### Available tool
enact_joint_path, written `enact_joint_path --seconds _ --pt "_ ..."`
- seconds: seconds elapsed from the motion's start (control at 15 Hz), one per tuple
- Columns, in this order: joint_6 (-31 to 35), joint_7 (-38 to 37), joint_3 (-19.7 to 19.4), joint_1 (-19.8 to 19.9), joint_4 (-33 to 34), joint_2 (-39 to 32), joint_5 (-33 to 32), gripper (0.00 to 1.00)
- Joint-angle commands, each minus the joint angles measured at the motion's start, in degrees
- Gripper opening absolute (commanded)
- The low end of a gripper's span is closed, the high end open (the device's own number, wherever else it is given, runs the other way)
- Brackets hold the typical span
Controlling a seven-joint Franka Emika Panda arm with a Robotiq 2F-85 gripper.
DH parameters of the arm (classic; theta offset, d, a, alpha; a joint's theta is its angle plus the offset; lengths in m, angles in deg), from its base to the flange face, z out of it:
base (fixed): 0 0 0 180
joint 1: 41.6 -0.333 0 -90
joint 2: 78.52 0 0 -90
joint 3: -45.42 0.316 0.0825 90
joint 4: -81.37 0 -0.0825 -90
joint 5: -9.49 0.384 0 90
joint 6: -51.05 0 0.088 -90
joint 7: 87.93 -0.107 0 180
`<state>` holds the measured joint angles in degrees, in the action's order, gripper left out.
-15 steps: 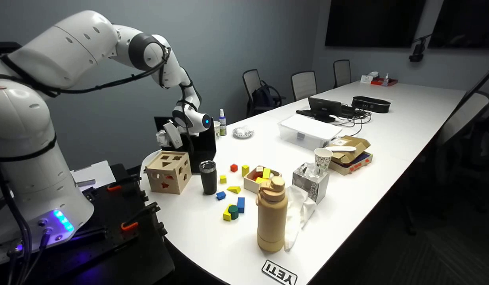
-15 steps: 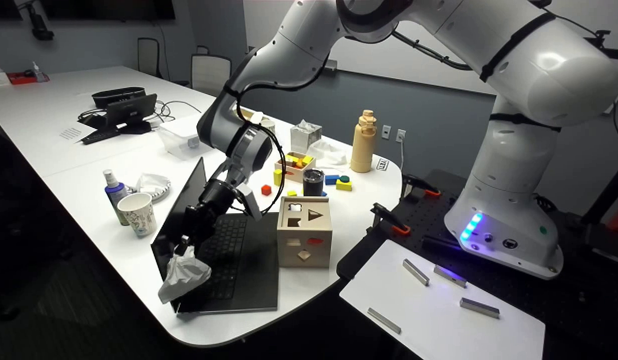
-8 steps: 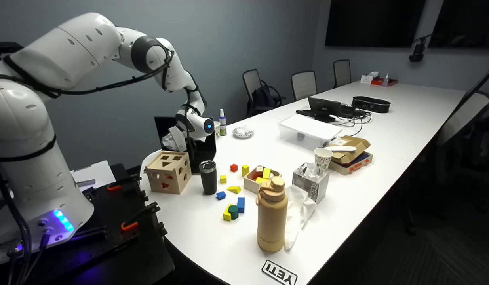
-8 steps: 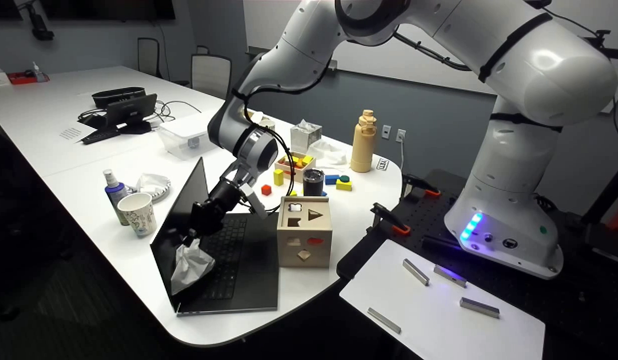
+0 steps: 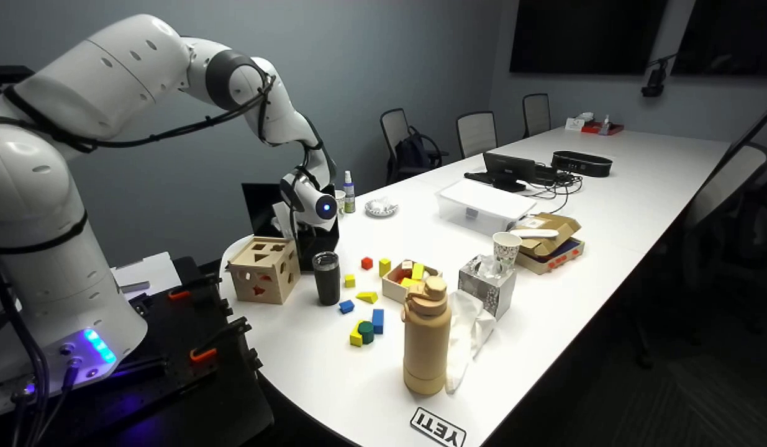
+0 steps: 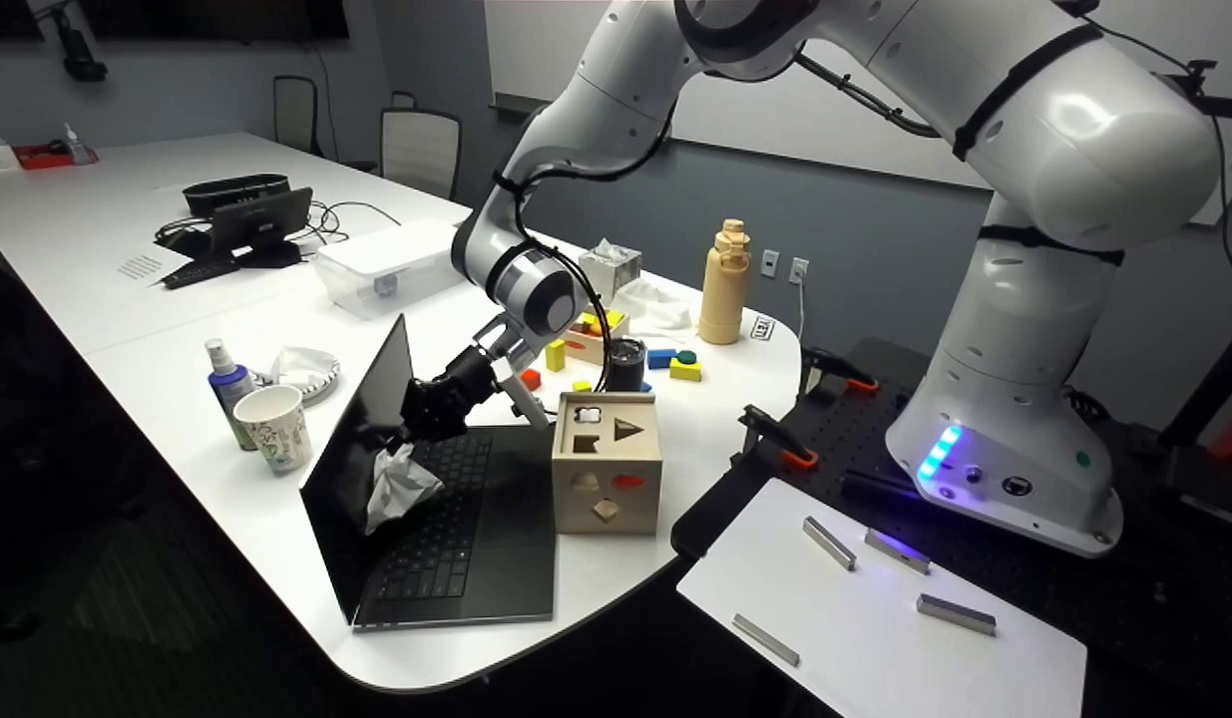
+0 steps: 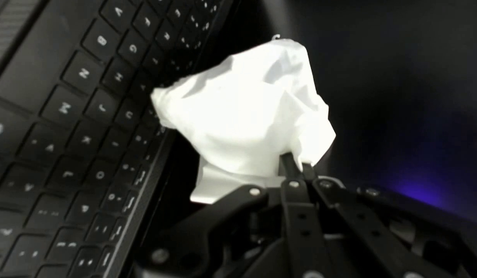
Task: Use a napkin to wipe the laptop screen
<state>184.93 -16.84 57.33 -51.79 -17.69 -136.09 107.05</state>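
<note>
The gripper [image 7: 297,162] is clamped on a gathered fold of the napkin [image 7: 246,112], which bunches out right by the laptop screen [image 6: 351,479], near the keyboard [image 6: 441,558]; whether it touches the screen, I can't tell. Picking up is done and wiping is probably in hand; how much is wiped doesn't show, so more passes may be left. The arm [image 6: 576,130] arches high, then slants down toward the screen.

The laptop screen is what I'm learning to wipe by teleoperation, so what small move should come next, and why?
Probably ease the napkin lightly toward the laptop screen: the gripper pinches the napkin in front of the dark screen, but the views don't settle whether the two touch.
</note>
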Motion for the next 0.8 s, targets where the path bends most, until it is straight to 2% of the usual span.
enact_joint_path --seconds 0.0,0.27,0.73 --pt "4.4 1.7 -1.9 -1.9 -2.8 3.3 6.8 0.0" --pt "9.8 2.7 -3.9 -4.0 -3.3 5.1 12.0 0.0" --pt "18.4 3.5 -7.3 -7.6 -4.2 9.1 17.6 0.0"
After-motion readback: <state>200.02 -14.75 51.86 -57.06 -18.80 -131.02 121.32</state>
